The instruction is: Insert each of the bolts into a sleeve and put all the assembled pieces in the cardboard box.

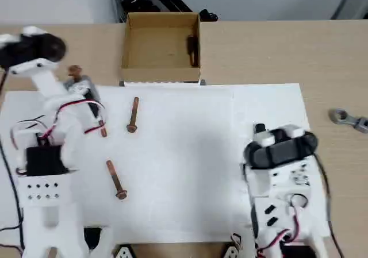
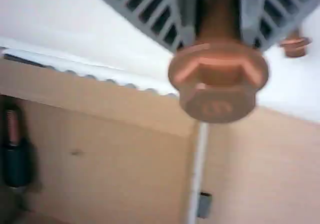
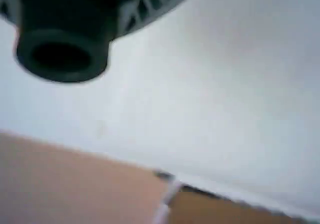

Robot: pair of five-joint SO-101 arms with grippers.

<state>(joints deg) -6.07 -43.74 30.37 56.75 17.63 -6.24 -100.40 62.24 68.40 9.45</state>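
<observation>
Your left tool (image 2: 217, 29) is closed on a copper-coloured bolt with a hexagonal flanged head (image 2: 217, 79). The grey jaws press on the shaft from both sides and the head sticks out beyond them. In the high view this tool (image 1: 80, 87) is at the far left of the white sheet (image 1: 190, 154), close to the sheet's far edge, and the bolt head (image 1: 75, 70) points to the far side.

Your right tool (image 3: 65, 14) is closed on a black hollow cylindrical sleeve (image 3: 62, 54), and the open end of the sleeve is free. In the high view the sleeve (image 1: 260, 129) is over the right part of the sheet, at the far end of the right arm, well apart from the left tool.

The open brown cardboard box (image 1: 133, 46) stands on the wooden bench (image 1: 276, 51) just beyond the far edge of the sheet. Inside it, against the right wall, lies one dark sleeve with a copper bolt in it (image 1: 192, 49); you see the same piece in the left wrist view (image 2: 15, 151).

Two more loose copper bolts lie on the sheet. One (image 1: 133, 115) is in the left middle with its head to the near side, and the other (image 1: 116, 179) is nearer to you, also with its head to the near side. A small copper end (image 1: 103, 131) shows beside the left arm; the rest of it is hidden.

A metal wrench (image 1: 348, 118) lies on the bench, to the right of the sheet.
</observation>
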